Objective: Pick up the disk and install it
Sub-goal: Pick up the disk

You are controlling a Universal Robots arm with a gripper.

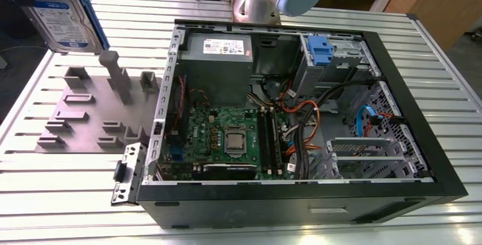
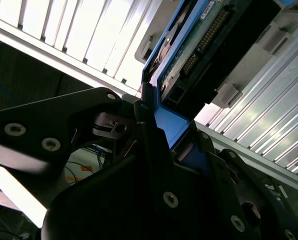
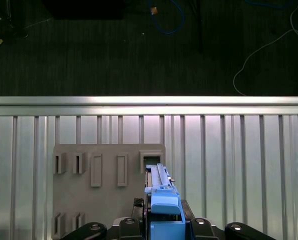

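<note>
The disk [image 1: 64, 14] is held upright and raised off the tabletop [image 1: 68, 194], near the grey plate [image 1: 87, 115] at the exterior view's left and well apart from the open case [image 1: 301, 202]. In the second wrist view the end effector [image 2: 159, 132] is seen clamped on the disk's blue carrier edge. In the first wrist view the disk is seen edge-on beside a slot [image 3: 151, 160], with bare tabletop around the plate.

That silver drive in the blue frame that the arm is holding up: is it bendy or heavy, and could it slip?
Probably stiff: the disk looks like a flat metal slab, straight in the gripper. Likely heavy for its size, being metal-cased. Its blue carrier is smooth plastic, so it might slip a little; the bare circuit board suggests it is fragile.
</note>
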